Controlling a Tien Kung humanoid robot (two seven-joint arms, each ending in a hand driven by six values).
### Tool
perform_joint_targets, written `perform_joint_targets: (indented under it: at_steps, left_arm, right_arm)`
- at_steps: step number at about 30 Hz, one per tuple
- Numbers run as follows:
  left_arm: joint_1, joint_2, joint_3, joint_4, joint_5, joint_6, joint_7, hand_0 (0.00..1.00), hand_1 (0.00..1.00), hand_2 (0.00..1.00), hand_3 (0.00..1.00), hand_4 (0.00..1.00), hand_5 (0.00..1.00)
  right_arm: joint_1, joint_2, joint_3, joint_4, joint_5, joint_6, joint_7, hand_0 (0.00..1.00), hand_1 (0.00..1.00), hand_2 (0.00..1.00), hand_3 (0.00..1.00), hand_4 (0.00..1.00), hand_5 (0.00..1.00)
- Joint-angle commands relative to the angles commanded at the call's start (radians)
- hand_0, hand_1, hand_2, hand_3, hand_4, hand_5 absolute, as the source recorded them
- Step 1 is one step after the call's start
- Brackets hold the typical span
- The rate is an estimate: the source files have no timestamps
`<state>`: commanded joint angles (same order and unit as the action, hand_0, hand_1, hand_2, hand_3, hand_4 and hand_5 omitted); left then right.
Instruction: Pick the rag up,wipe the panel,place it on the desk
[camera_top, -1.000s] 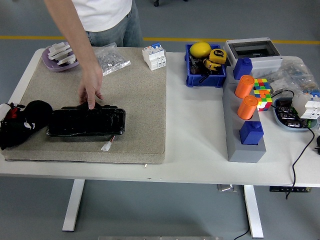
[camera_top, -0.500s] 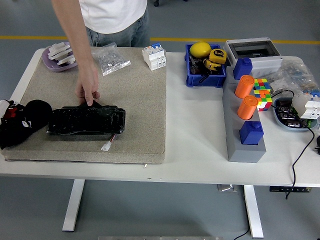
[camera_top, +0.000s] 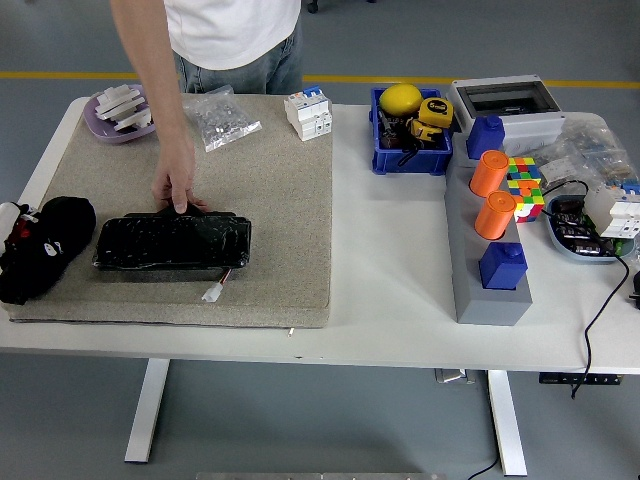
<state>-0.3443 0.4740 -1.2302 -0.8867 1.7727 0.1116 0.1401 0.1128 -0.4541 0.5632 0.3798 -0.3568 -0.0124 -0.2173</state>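
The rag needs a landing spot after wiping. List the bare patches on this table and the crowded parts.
Free: the mat between the black panel and the breaker, and the white table between mat and grey block. Crowded: the right end around the blue bin and cube, and the mat's middle, where the person's hand touches the panel.
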Motion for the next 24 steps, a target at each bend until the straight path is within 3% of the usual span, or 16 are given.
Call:
perform_joint_targets:
  at_steps: [5,6,11,15,20,24]
  left_arm:
    - [0.027,-0.003,-0.057,-0.055,0.069,0.033,0.018,0.225,0.176,0.535,0.521,0.314,0.002]
    - [0.033,-0.001,-0.068,-0.072,0.082,0.033,0.025,0.207,0.126,0.522,0.502,0.188,0.002]
    - [0.083,0.012,-0.115,-0.180,0.119,0.007,0.069,0.207,0.126,0.522,0.502,0.188,0.002]
    - [0.147,0.024,-0.126,-0.297,0.114,-0.020,0.115,0.206,0.120,0.533,0.508,0.199,0.002]
    - [0.203,0.008,-0.141,-0.431,0.128,-0.023,0.179,0.207,0.120,0.539,0.516,0.237,0.002]
    - [0.209,-0.013,-0.127,-0.484,0.127,-0.012,0.207,0.208,0.117,0.540,0.519,0.234,0.002]
  right_arm:
    - [-0.001,0.000,-0.005,-0.002,0.004,0.002,-0.002,0.745,0.589,0.640,0.614,0.998,0.626]
    - [-0.002,0.000,-0.007,-0.002,0.005,0.003,-0.003,0.747,0.588,0.640,0.614,0.998,0.627]
    - [-0.003,0.000,-0.010,-0.003,0.008,0.004,-0.004,0.747,0.588,0.640,0.614,0.998,0.627]
    - [-0.005,-0.002,-0.009,-0.004,0.007,0.005,-0.004,0.747,0.588,0.640,0.613,0.998,0.627]
    - [-0.011,-0.003,-0.019,-0.008,0.016,0.010,-0.005,0.747,0.589,0.640,0.614,0.998,0.628]
    - [-0.012,-0.004,-0.024,-0.011,0.020,0.012,-0.006,0.746,0.588,0.640,0.614,0.998,0.627]
